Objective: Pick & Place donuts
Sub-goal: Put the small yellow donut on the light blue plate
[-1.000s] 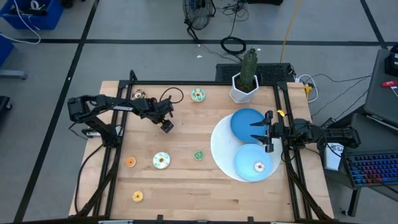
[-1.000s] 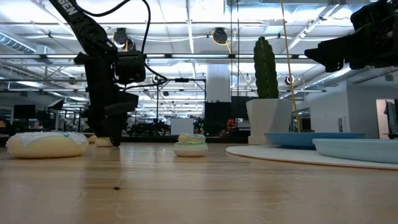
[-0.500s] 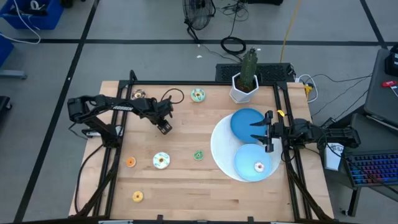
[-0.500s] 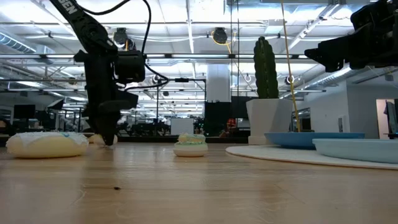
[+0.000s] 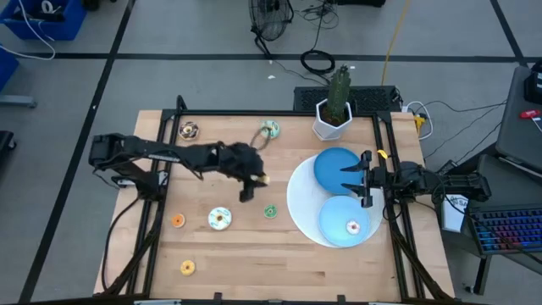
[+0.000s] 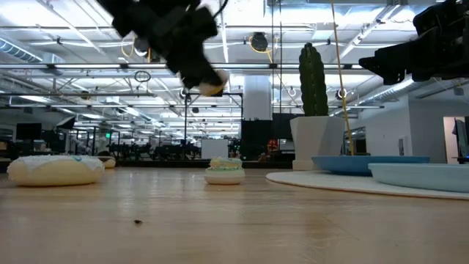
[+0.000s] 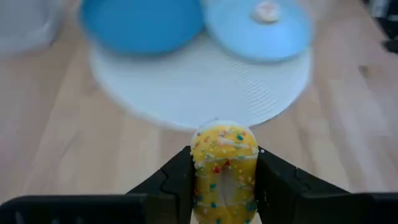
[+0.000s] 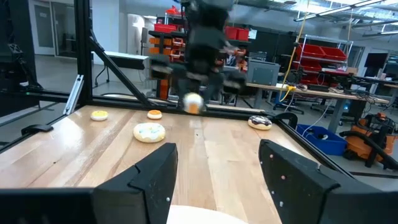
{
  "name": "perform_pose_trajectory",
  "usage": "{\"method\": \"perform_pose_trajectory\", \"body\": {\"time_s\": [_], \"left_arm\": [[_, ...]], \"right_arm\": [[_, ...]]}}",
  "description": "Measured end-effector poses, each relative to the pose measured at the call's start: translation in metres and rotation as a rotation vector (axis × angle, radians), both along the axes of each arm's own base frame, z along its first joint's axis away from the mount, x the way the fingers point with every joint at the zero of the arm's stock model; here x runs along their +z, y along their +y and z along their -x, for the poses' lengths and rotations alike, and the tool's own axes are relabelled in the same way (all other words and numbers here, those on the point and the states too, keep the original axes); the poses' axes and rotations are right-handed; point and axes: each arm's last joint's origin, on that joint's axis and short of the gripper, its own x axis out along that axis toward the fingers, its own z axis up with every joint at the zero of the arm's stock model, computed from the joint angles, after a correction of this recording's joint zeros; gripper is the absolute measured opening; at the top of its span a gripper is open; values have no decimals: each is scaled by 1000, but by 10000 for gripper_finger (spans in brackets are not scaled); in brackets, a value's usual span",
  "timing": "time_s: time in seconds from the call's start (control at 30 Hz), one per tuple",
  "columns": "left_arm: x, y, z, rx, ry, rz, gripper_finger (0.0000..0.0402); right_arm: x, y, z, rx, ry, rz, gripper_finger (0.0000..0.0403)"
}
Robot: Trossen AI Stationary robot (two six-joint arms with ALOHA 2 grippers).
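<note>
My left gripper [image 5: 257,180] hangs above the table's middle, left of the white disc [image 5: 298,196], shut on a yellow sprinkled donut [image 7: 224,174]; the low view shows that donut [image 6: 211,86] high above the table. On the wood lie a chocolate donut [image 5: 190,130], a green-and-white one [image 5: 269,129], an orange one [image 5: 177,220], a white one [image 5: 220,219], a green one [image 5: 270,211] and a yellow one [image 5: 187,268]. A pale donut [image 5: 352,227] lies on the light blue plate [image 5: 334,222]. My right gripper [image 5: 366,178] waits open over the plates. My left gripper pinches the yellow donut by two opposite sides of its rim [image 7: 200,177], one finger [image 7: 176,182] on each side. The fingers slant down toward the table's right side. The donut is lifted clear of the table, its iced face toward the wrist camera.
A darker blue plate [image 5: 337,165] and the light blue plate sit on the white disc at the right. A potted cactus [image 5: 333,114] stands at the far edge. Bare wood lies between the loose donuts and the disc.
My left gripper has taken hold of the yellow donut on the far left part of the table. It has lifted the donut clear and swung toward the table's right, toward the white disc, while its wrist rolled.
</note>
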Motion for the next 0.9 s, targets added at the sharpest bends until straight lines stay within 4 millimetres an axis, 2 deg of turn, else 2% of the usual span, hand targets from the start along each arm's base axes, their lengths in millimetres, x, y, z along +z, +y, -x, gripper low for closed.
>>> {"method": "perform_pose_trajectory", "body": {"time_s": [0.1,0.17,0.33,0.47,0.6,0.77,0.9], "left_arm": [[16,-19,-26,-50,-38,-55,136],[20,-30,-45,-91,-26,-81,137],[13,-49,-98,-213,-13,-180,142],[3,-53,-137,-268,-41,-248,140],[-6,-56,-168,-270,-72,-245,133],[-24,-60,-189,-287,-60,-216,135],[-19,-64,-188,-301,-78,-252,143]], "right_arm": [[1,0,0,0,-9,0,214],[1,0,0,0,-9,0,213],[1,0,0,0,-9,0,217],[1,0,0,0,-8,0,216],[1,0,0,0,-8,0,213],[1,0,0,0,-8,0,217],[1,0,0,0,-8,0,215]]}}
